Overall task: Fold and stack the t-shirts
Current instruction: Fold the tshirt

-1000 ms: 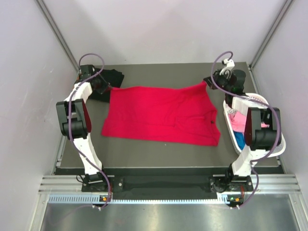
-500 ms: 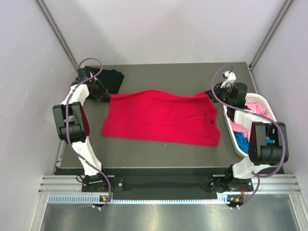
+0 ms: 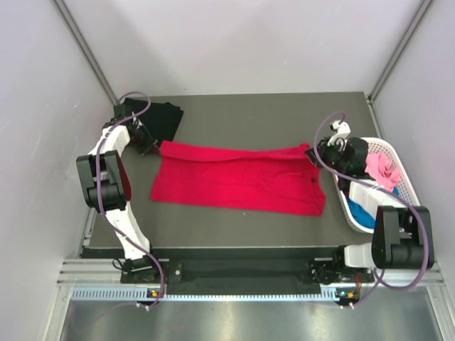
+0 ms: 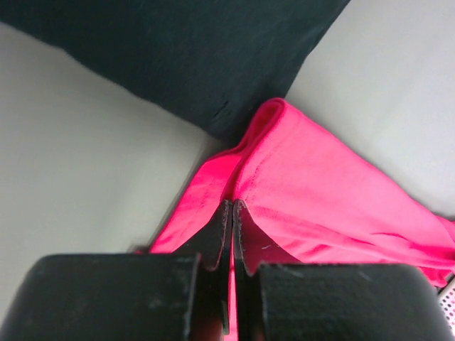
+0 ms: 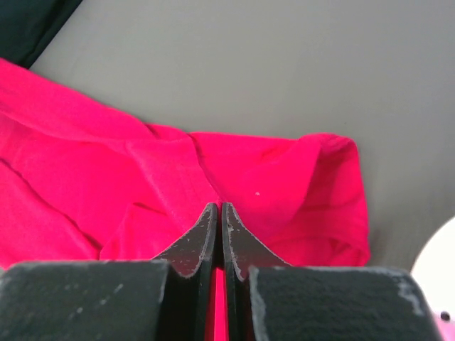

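Fingers of left gripper (image 4: 232,206) pressed together, a pinch of red t-shirt (image 4: 334,192) edge caught between the tips. Same at right gripper (image 5: 217,207): tips closed tight on a bunched fold of the red cloth. From above, left gripper at the far-left corner of the cloth, right gripper at the far-right corner, far edge drawn in a line between them. Rest of red t-shirt spread across middle of dark table (image 3: 249,110). Black t-shirt (image 3: 162,117) at far-left corner, just beside the left pinch. White lattice basket (image 3: 407,186) at right table edge; pink t-shirt (image 3: 382,168) and blue t-shirt (image 3: 364,212) inside.
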Available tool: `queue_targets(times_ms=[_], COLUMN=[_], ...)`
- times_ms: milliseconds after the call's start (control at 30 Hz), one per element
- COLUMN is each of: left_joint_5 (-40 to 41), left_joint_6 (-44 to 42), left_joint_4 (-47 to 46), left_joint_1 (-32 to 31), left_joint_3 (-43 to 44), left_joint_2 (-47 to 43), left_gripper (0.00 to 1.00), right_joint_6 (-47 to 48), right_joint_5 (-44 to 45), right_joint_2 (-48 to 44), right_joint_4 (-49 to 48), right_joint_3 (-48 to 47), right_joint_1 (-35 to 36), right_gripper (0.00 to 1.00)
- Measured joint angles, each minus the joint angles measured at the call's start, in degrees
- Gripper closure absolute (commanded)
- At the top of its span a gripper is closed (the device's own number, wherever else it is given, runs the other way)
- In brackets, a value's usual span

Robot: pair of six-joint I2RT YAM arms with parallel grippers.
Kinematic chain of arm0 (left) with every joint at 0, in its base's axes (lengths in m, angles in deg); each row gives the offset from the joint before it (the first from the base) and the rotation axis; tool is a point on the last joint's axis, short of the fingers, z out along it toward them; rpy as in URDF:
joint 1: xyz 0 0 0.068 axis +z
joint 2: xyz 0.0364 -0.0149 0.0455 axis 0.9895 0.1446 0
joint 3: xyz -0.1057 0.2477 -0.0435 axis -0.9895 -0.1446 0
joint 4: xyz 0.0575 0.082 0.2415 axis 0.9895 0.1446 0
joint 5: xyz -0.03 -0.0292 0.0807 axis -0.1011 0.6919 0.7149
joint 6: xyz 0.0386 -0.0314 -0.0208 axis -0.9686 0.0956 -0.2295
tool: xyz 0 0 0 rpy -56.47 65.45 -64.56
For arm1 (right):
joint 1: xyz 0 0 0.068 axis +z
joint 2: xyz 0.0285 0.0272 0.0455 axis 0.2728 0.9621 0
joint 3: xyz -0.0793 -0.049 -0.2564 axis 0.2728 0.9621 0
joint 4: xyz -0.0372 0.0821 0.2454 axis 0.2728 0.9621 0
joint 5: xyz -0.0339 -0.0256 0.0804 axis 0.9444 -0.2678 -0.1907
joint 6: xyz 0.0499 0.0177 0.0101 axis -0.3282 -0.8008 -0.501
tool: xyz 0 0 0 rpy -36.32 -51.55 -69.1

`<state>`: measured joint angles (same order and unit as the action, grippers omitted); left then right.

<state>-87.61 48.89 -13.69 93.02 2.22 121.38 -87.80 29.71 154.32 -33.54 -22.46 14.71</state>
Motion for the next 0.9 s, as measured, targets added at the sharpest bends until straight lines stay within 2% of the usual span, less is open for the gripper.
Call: queue_targets(times_ms=[200,467,900], left_joint_5=[1.03,2.91,3.17], left_joint_6=[-0.63,-1.77,-2.01], left_joint_4=[2.32,4.74,5.09], left_joint_1=[0.00,0.00,0.00], left_joint_3=[-0.26,-0.59,-8.39], left_joint_2=[0.00,-0.26,-4.42], left_gripper=[1.00,1.00,1.00], right_joint_6=[0.83,1.11,1.05], right_joint_5=[0.17,1.18,1.95], right_joint_2=[-5.31,-7.69,-12.92], right_joint_4=[1.22,3.34,5.81], right_joint_3=[2.99,5.57,9.77], right_joint_1=[0.00,0.00,0.26], right_gripper=[1.00,1.00,1.00])
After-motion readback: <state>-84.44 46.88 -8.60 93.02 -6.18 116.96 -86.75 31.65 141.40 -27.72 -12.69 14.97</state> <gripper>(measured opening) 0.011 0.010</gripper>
